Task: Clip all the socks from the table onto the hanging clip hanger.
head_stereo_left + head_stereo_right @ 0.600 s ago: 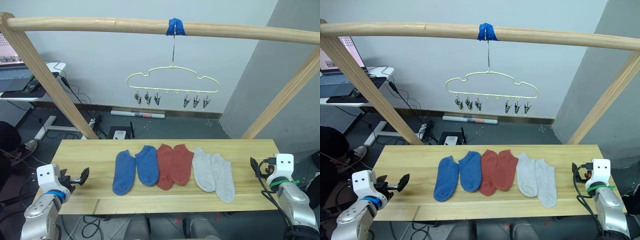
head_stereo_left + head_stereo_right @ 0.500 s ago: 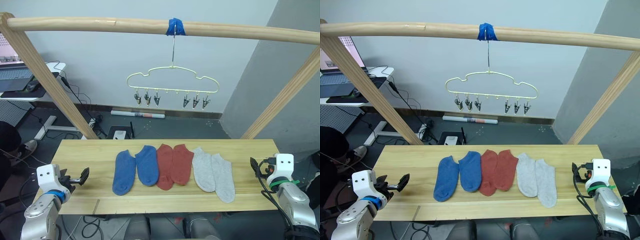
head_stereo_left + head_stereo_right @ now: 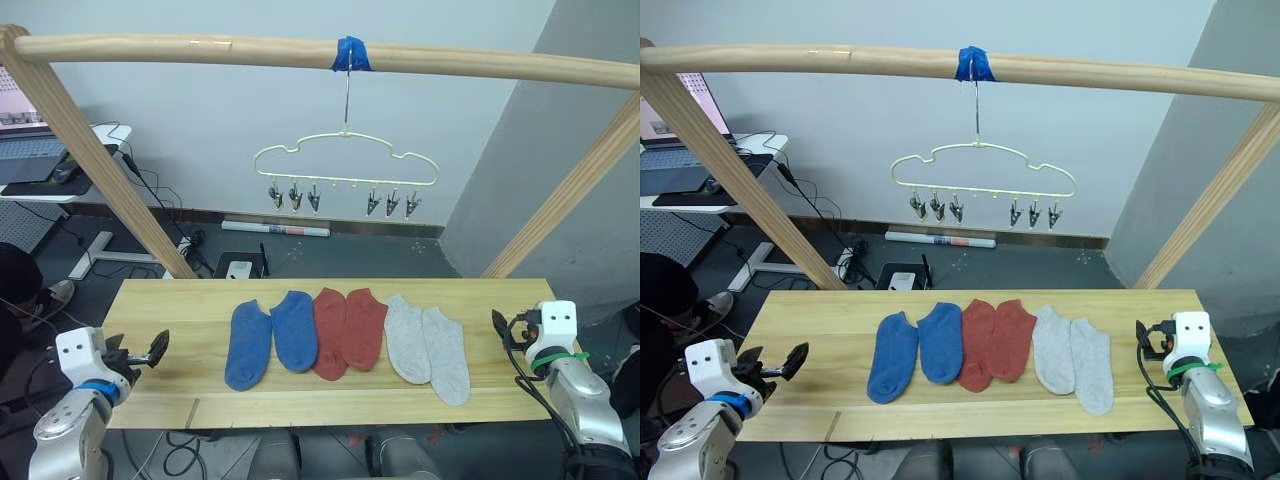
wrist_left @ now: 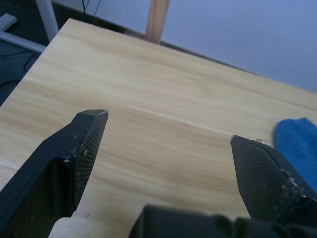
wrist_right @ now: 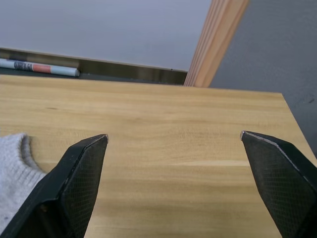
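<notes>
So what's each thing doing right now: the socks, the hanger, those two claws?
Blue socks: flat on the table, side by side, unclipped.
Red socks: flat on the table, side by side, unclipped.
Grey socks: flat on the table, side by side, unclipped.
Clip hanger: hanging from the wooden pole, every clip bare.
Left gripper: open, holding nothing.
Right gripper: open, holding nothing.

Left pincer (image 3: 150, 350) farther left now.

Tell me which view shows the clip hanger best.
The right eye view: the clip hanger hangs whole near the picture's middle, its hook taped to the pole, six clips empty. The left eye view shows it just as fully. The wrist views look at the table instead.
</notes>
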Controlling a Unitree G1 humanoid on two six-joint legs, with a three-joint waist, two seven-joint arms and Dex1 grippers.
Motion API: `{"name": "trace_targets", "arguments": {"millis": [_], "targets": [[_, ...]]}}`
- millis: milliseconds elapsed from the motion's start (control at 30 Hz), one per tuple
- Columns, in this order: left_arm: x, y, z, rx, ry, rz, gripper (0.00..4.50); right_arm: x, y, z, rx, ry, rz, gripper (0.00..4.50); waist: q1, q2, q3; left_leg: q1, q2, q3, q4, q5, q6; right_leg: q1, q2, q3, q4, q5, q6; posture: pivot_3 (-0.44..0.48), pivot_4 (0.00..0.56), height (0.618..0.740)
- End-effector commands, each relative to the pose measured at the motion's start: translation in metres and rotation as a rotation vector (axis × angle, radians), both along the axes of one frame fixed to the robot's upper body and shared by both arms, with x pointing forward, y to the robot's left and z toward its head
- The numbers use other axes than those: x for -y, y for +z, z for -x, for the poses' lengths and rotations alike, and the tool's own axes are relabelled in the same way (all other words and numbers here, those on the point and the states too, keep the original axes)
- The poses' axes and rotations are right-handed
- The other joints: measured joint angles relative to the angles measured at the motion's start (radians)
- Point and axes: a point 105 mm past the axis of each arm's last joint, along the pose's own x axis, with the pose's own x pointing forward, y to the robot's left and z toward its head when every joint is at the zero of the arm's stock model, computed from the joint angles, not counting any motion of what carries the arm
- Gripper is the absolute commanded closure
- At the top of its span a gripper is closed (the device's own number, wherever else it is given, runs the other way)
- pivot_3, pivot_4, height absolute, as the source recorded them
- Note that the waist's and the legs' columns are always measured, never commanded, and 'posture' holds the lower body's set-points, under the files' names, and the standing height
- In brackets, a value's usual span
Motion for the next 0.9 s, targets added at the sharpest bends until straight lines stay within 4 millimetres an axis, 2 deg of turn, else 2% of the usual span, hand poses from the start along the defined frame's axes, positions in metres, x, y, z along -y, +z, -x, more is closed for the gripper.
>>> {"name": "trace_targets", "arguments": {"millis": [33,100,167,233,300,367,400,467,533,633,900], "targets": [[0.015,0.045,-0.015,0.154,-0.093,0.002,0.01,-0.027,0.022,-0.009,0.074,0.171,0.063,0.0,-0.002,0.0,0.0,0.0,0.0,0.0,0.0,0.0,0.0,0.0,0.0,0.0,0.0,0.0,0.0,0.117,0.142,0.74],[0.03,0.061,-0.023,0.207,-0.143,0.034,0.01,-0.048,0.027,-0.01,0.079,0.293,0.034,0.0,-0.002,0.0,0.0,0.0,0.001,0.0,0.0,0.0,0.0,0.0,0.0,0.0,0.0,0.0,0.0,0.107,0.143,0.74],[0.052,0.077,-0.033,0.246,-0.224,0.046,0.01,-0.082,0.041,-0.011,0.102,0.454,-0.047,0.0,-0.002,0.0,0.0,0.0,0.001,0.0,0.0,0.0,0.0,0.001,0.001,-0.001,0.001,0.0,0.0,0.099,0.144,0.74],[0.079,0.094,-0.048,0.282,-0.322,0.05,0.01,-0.118,0.063,-0.012,0.136,0.62,-0.092,0.0,-0.002,0.001,0.0,0.0,0.001,0.0,0.0,0.0,0.0,0.001,0.001,-0.001,0.001,0.0,0.0,0.091,0.144,0.74],[0.093,0.104,-0.055,0.3,-0.374,0.044,0.01,-0.136,0.076,-0.013,0.151,0.694,-0.131,0.0,-0.002,0.001,0.001,0.0,0.001,-0.001,0.001,0.0,0.0,0.001,0.001,-0.001,0.001,0.0,0.001,0.088,0.144,0.74],[0.116,0.118,-0.066,0.337,-0.456,0.046,0.01,-0.163,0.1,-0.015,0.189,0.782,-0.209,0.0,-0.002,0.001,0.001,0.0,0.001,-0.001,0.002,0.0,0.0,0.002,0.002,-0.001,0.001,0.001,0.001,0.077,0.145,0.74],[0.127,0.125,-0.07,0.36,-0.502,0.037,0.19,-0.177,0.111,-0.015,0.206,0.831,-0.235,0.0,-0.003,0.001,0.001,0.0,0.001,-0.001,0.002,0.0,0.0,0.002,0.002,-0.001,0.001,0.001,0.001,0.067,0.144,0.74],[0.139,0.132,-0.075,0.388,-0.545,0.04,0.6,-0.193,0.122,-0.015,0.22,0.884,-0.246,0.0,-0.004,0.001,0.001,0.0,0.001,-0.002,0.003,0.0,0.0,0.002,0.002,-0.001,0.001,0.001,0.0,0.063,0.143,0.74],[0.145,0.137,-0.081,0.405,-0.551,0.042,1.22,-0.203,0.126,-0.017,0.222,0.909,-0.256,0.0,-0.004,0.001,0.0,0.0,0.001,-0.002,0.003,0.0,-0.001,0.002,0.003,-0.001,0.001,0.002,0.0,0.057,0.144,0.74],[0.154,0.144,-0.101,0.444,-0.543,-0.006,2.01,-0.228,0.138,-0.018,0.251,0.968,-0.288,0.0,-0.003,0.001,0.0,-0.001,0.001,-0.003,0.003,-0.001,-0.002,0.002,0.003,-0.002,0.001,0.003,-0.003,0.055,0.143,0.74],[0.169,0.143,-0.131,0.493,-0.526,-0.012,2.01,-0.263,0.166,-0.024,0.313,1.047,-0.301,0.0,-0.003,0.001,0.0,-0.015,0.002,-0.009,0.015,-0.002,-0.003,-0.005,0.004,-0.008,0.002,0.005,-0.002,0.034,0.133,0.74]]}}
